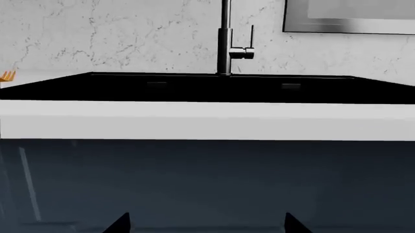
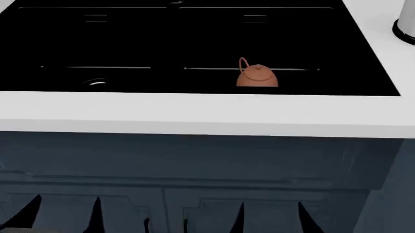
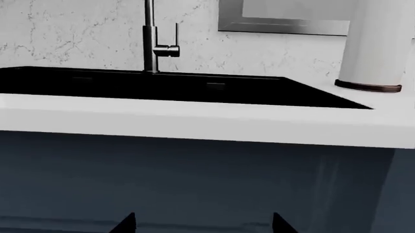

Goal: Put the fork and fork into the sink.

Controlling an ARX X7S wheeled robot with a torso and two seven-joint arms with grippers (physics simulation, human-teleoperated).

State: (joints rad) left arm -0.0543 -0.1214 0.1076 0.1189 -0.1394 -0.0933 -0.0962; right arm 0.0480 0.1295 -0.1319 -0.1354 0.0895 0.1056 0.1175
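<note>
Matte black rectangular sink (image 2: 194, 43) holds a rounded terracotta teapot (image 2: 257, 76) (looped handle).

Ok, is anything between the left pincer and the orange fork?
Yes. The left pincer sits below counter height, facing the cabinet front, so the countertop edge blocks a straight path. The orange fork shows only its tines, up on the counter beside the sink.

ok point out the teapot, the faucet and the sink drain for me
teapot (image 2: 257, 77), head view, on its rounded terracotta body
faucet (image 1: 224, 46), left wrist view, on its upright dark stem
sink drain (image 2: 97, 82), head view, on the metal ring in the left basin
</note>
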